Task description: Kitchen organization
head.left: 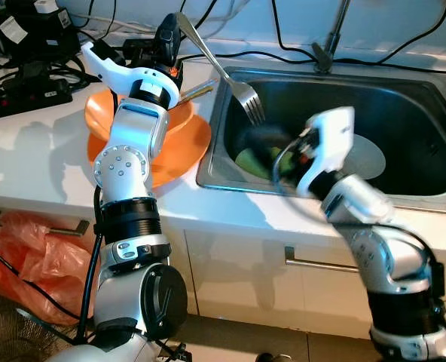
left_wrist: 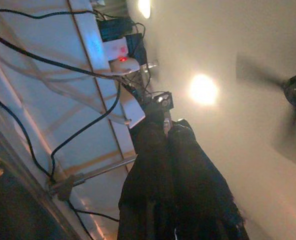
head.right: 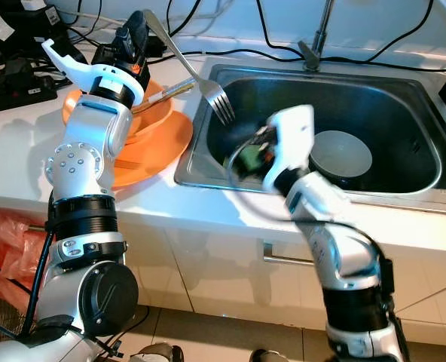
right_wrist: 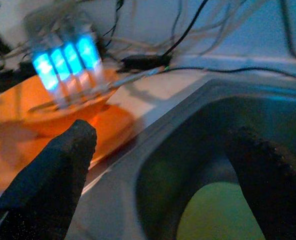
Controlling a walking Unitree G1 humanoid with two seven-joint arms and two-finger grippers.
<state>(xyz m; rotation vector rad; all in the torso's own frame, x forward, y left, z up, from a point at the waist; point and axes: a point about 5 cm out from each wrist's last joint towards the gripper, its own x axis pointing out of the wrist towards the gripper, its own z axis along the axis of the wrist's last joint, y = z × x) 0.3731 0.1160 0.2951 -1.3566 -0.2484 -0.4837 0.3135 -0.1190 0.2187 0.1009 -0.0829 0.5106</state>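
My left gripper [head.left: 168,34] has its two black fingers [left_wrist: 158,165] pressed together on the handle of a silver fork [head.left: 224,72], which I hold raised above the counter edge; the fork slants down from the gripper with its tines hanging over the near left corner of the steel sink [head.left: 426,188]. In the left wrist view the fingers point up towards a ceiling with lit lamps and a fan, so the arm is tipped back. My right gripper [right_wrist: 173,165] is above the left part of the sink with its fingers [right_wrist: 53,180] spread wide apart and nothing between them; just past them lies something yellow-green [right_wrist: 223,215] on the sink bottom, and I cannot tell what it is. Beyond the right gripper, in the middle of the basin, sits a round pale disc [head.right: 342,153], perhaps a plate or the drain cover. Beside the sink on the white counter [head.left: 35,158] stands an orange bowl [head.right: 157,105] on an orange plate [head.left: 189,147], with a utensil handle [head.left: 197,92] resting across the bowl's rim. Black cables and power strips [head.left: 23,90] crowd the back of the counter behind it. Below, there is a white cabinet with a bar handle [head.left: 313,262], and an orange plastic bag [head.left: 27,253] sits in the lower left.
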